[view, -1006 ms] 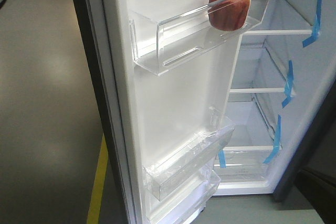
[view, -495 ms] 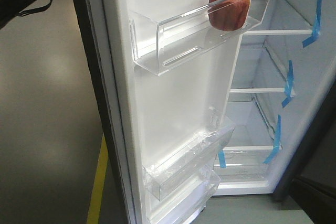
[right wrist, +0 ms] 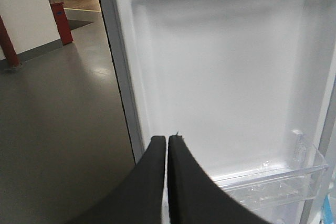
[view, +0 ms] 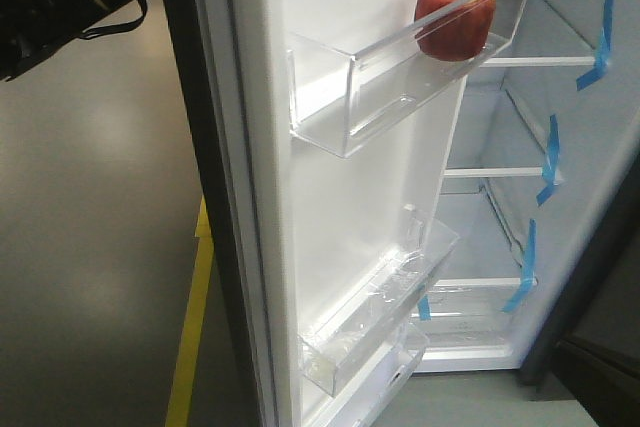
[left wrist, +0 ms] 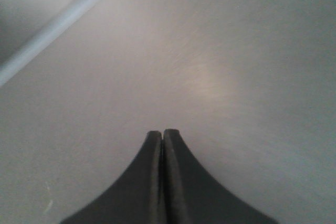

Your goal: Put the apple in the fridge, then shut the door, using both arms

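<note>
The front-facing camera is looking slightly downward from nearby at the door (view: 330, 197) lining, with the fridge (view: 500, 127) interior at frame right and the floor (view: 100, 247) at left. The right wrist camera is peering over the right claw (right wrist: 167, 139), closer in, at that same lining and its lower bin (right wrist: 273, 179). The left wrist camera is facing over the left claw (left wrist: 162, 134) at a very near grey surface (left wrist: 220, 66).

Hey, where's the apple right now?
In the front-facing view, upper right: the apple sits at the right end of the clear top bin on the open door.
</note>
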You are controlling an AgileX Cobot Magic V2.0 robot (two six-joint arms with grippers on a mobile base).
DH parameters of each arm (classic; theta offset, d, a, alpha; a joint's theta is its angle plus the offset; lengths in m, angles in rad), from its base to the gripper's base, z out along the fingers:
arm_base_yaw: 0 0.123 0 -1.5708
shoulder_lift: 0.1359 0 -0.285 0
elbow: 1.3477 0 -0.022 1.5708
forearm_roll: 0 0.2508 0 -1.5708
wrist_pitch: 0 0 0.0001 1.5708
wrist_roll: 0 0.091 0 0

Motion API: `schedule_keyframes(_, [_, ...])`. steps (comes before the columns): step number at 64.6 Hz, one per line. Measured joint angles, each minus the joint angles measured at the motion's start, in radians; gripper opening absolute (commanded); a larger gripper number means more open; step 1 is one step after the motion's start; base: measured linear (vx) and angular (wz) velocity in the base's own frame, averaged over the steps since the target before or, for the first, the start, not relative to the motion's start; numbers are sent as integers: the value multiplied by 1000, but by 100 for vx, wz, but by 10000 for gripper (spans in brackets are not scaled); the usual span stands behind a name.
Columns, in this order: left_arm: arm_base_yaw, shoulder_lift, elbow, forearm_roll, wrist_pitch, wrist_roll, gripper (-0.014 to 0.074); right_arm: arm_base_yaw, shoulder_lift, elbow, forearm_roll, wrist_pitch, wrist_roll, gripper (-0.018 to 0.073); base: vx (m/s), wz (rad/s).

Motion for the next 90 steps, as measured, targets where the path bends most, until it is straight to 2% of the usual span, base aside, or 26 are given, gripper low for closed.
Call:
schedule_keyframes(15, [-114, 0, 0, 50, 44, -1, -8, 0, 0, 0, -4, 0, -1, -3, 0, 0])
schedule_keyframes(21, [-173, -3, 0, 105, 35, -1, -8, 0, 0, 0, -7, -1, -1, -3, 0, 0])
schedule_keyframes(26, [-211, -4, 0, 180, -9, -1, -8, 0, 0, 0, -7, -16, -1, 0, 0, 0])
schedule_keyframes(34, [-222, -5, 0, 228, -53, -1, -8, 0, 0, 0, -7, -78, -1, 34, 0, 0])
schedule_keyframes(43, [-155, -15, 0, 231, -50, -1, -8, 0, 1, -4, -7, -210, -16, 130, 0, 0])
schedule_keyframes(58, [5, -53, 0, 232, -50, -1, -8, 0, 135, -125, 8, -442, -117, 443, 0, 0])
schedule_keyframes(64, [76, -65, 0, 232, -50, -1, -8, 0, 252, -201, 16, -562, -135, 525, 0, 0])
schedule_keyframes(74, [199, -77, 0, 232, -50, -1, -8, 0, 513, -367, 30, -751, -153, 552, 0, 0])
schedule_keyframes(90, [353, -80, 0, 232, -51, -1, -8, 0, 892, -615, 48, -911, -170, 540, 0, 0])
